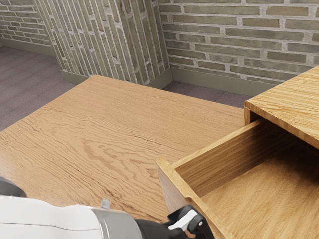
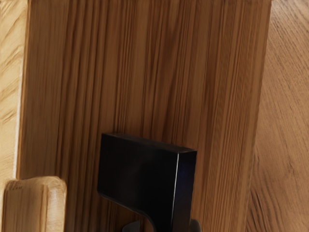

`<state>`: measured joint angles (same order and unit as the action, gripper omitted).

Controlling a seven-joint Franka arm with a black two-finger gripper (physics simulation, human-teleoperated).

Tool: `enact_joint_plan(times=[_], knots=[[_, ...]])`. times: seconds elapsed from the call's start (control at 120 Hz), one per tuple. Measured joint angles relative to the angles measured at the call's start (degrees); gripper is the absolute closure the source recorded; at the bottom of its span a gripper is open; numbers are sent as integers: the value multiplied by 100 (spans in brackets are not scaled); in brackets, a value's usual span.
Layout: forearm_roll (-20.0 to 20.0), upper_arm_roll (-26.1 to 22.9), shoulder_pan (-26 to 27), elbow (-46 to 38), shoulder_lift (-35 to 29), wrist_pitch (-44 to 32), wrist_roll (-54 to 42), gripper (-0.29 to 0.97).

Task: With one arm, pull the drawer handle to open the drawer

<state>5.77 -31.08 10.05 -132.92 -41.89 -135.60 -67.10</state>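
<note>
A: Drawer (image 1: 224,162) well out of cabinet (image 1: 294,104), 4 o'clock in exterior view. Gripper (image 1: 192,222) by its front, 6 o'clock. Grip state: can't tell.
B: Risk: overpull, drawer drops off runners.

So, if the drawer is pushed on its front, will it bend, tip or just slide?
The drawer looks like a rigid wooden box, so it probably will not bend. It sits partly inside the cabinet, so it likely slides straight rather than tipping. Its light wooden handle looks solid and stiff.
</note>
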Motion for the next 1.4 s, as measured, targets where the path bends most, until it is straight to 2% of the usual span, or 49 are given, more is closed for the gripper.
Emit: enact_joint_plan(times=[0.092,0.258,0.408,0.45,0.658,1.067,1.4], knots=[[45,-72,-1,-15,-61,30,15,80],[156,-128,-13,-33,-87,126,4,71],[197,-199,-50,-47,-207,236,-12,76],[179,-212,-57,-49,-235,250,-7,81],[144,-200,-66,-14,-293,377,10,85],[181,37,-87,-16,-554,938,-5,59],[171,206,-85,160,-623,1194,-29,50]])
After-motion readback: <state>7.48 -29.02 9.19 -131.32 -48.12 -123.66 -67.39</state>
